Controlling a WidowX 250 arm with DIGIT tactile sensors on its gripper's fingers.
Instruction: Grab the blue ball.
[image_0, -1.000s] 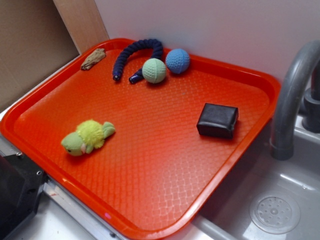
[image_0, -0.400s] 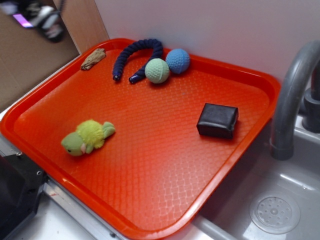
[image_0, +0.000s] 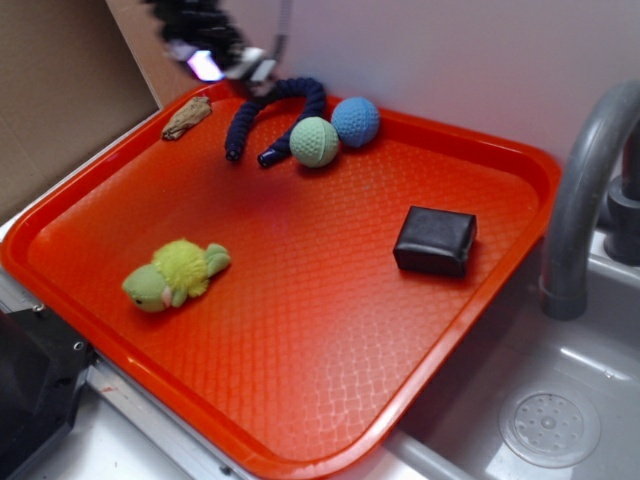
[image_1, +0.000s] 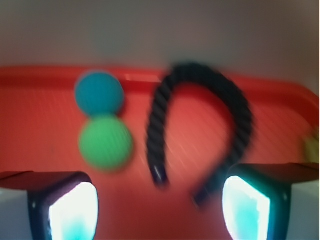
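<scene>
Overhead, I had the gripper (image_0: 225, 55) hanging blurred above the tray's (image_0: 300, 440) far-left corner, fingers (image_1: 65, 210) spread wide and empty — lined up over the rope toy (image_0: 275, 105), not the target. Right of it the green ball (image_0: 315, 141) touched the blue ball (image_0: 356, 121), against the far rim — awkward to pinch cleanly.

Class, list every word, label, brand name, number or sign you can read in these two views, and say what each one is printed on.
None: no readable text shows in either view.
The orange tray, blue ball, green ball, navy rope toy, black block and plush toy carry no visible lettering.
The wrist view is motion-blurred, and the tool is smeared; any marking there cannot be read.
</scene>
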